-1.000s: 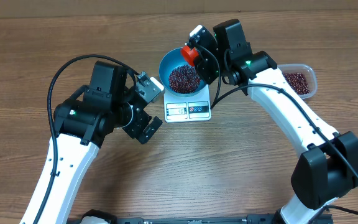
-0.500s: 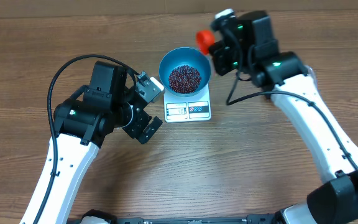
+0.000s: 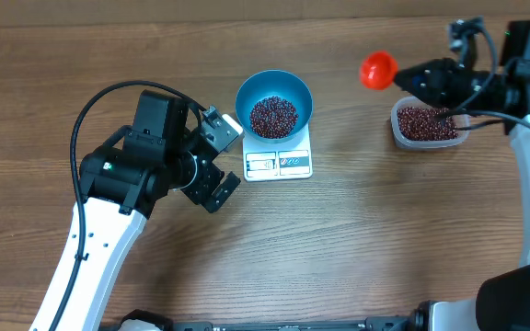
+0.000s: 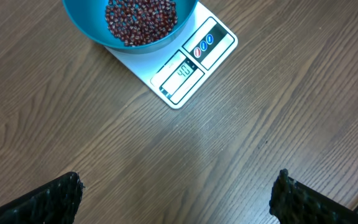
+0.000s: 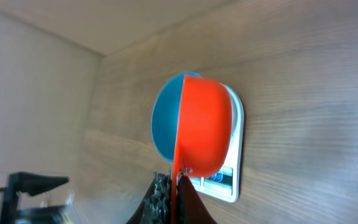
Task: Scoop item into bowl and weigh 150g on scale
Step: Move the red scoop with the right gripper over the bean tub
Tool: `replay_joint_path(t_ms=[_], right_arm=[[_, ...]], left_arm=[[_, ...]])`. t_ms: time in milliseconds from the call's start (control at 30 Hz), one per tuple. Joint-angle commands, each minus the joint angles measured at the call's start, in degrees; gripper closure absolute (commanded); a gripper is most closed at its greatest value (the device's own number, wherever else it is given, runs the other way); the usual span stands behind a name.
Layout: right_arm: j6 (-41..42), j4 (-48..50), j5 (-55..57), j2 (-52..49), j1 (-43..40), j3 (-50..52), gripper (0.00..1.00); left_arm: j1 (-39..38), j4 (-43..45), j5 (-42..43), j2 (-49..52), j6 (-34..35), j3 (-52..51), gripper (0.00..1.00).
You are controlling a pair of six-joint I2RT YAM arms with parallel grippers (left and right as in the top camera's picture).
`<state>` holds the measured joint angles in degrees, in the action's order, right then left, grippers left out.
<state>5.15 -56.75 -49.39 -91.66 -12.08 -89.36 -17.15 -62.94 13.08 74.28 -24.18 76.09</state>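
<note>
The blue bowl [image 3: 273,90] stands on the white scale [image 3: 279,164] and holds a pile of dark red-brown beans [image 3: 273,117]. My left gripper [image 3: 224,161] hangs open just left of the scale, nothing between its fingers. From the left wrist, the bowl [image 4: 82,25], the beans [image 4: 140,18] and the scale [image 4: 194,65] lie ahead of the open left gripper [image 4: 179,199]. My right gripper [image 3: 410,78] is shut on the handle of a red scoop [image 3: 377,70], held in the air to the right of the bowl. The right wrist view shows the scoop [image 5: 201,127] tipped on its side.
A clear plastic tub [image 3: 424,124] of more beans sits at the far right, under the right gripper. Bare wooden table lies between the scale and the tub. A black cable loops over the left arm [image 3: 109,101].
The right arm has swung from over the bowl far to the right, carrying the red scoop to beside the clear tub. The left arm has not moved.
</note>
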Motion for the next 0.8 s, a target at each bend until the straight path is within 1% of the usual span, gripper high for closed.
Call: replay_joint_path(t_ms=[0,100,200,333,467,533,633,767], right_arm=[[-3.0,-5.7,-2.1,1.4,-8.7,-0.8,0.96],[-7.4,-12.7,-2.1,1.4,-15.5,-0.8,0.96],[-16.6,-21.2,-2.1,1.4,-23.0,-0.7,0.96],[-21.5,-25.8,-1.9,1.4,-27.7,-0.7,0.96],[-22.2,-26.1,0.9,1.4,-30.1,-0.7,0.96],[-22.1,-26.4,0.3,1.4,-30.4,-0.7,0.96],[-19.9,-28.2,0.1,1.4,-30.4,-0.7,0.96],[-20.0,-29.1,-2.3,1.4,-30.3,-0.7,0.96]], left_arm=[[0.2,0.0,0.5,0.3,-0.7,-0.1,0.00],[0.2,0.0,0.4,0.3,-0.7,-0.1,0.00],[0.2,0.0,0.4,0.3,-0.7,-0.1,0.00],[0.2,0.0,0.4,0.3,-0.7,-0.1,0.00],[0.2,0.0,0.4,0.3,-0.7,-0.1,0.00],[0.2,0.0,0.5,0.3,-0.7,-0.1,0.00],[0.2,0.0,0.4,0.3,-0.7,-0.1,0.00],[0.2,0.0,0.4,0.3,-0.7,-0.1,0.01]])
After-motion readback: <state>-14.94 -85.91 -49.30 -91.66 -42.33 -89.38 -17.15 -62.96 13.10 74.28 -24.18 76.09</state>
